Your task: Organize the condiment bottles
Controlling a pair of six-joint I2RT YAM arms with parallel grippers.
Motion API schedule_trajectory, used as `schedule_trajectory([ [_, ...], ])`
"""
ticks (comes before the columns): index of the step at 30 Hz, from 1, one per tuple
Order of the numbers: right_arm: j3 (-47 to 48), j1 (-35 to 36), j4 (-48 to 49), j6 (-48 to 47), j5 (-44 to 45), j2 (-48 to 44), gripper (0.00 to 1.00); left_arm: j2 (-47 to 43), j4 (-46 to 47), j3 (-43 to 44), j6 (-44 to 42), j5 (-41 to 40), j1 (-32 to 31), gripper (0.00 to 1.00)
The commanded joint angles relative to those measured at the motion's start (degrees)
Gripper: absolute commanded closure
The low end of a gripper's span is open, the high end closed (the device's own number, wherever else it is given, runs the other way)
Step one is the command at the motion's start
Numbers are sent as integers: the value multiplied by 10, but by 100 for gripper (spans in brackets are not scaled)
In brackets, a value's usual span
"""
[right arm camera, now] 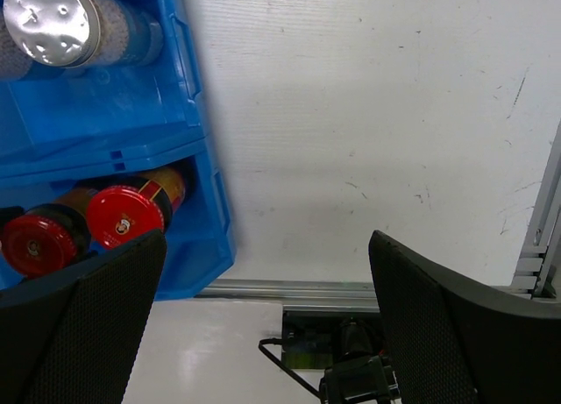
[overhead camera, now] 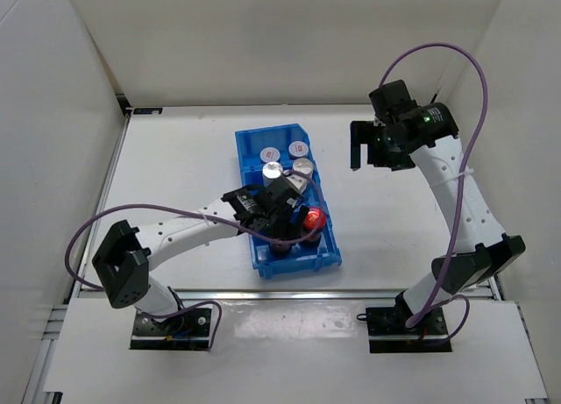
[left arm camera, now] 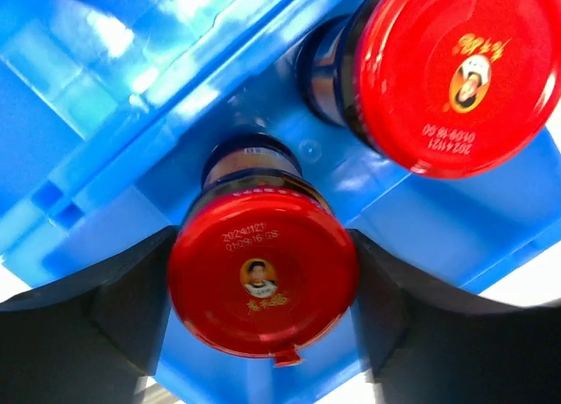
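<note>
Bright even light — sheen on red-capped bottle [left arm camera: 263,277]; edges maybe soft.

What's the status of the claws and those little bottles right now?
Left claw opening around a red-capped bottle in the blue bin's near compartment. Right claw open, empty, over bare table. Second red-capped bottle close beside, not touching.

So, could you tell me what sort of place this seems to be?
Probably a robot test bench in a lab, not a kitchen: bare white walls enclose a white table, and the left arm and right arm are bolted at its near edge.
</note>
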State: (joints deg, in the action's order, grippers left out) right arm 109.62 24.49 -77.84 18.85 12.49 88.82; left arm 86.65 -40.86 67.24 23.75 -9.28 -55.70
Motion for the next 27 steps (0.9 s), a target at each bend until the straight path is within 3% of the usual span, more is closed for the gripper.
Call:
schedule_trajectory([
  [1,17,-1,-121,3,18,-6,1,-6,12,36,-20,-21,5,0],
  [6,23,-1,-121,8,6,7,1,-6,-56,104,-20,-92,5,0],
  [12,7,-1,-104,8,-7,-7,1,-25,-146,269,-37,-141,24,0],
  [17,-12,-1,-109,8,4,-32,1,-57,-171,358,-20,-119,113,0],
  [20,-24,-1,-109,8,18,-50,1,-105,-131,340,2,-119,199,0],
  [24,-49,-1,-126,21,48,-68,1,-192,-40,216,-52,-178,309,0],
  [27,-60,-1,-126,27,57,-80,1,-217,20,137,-76,-171,379,0],
])
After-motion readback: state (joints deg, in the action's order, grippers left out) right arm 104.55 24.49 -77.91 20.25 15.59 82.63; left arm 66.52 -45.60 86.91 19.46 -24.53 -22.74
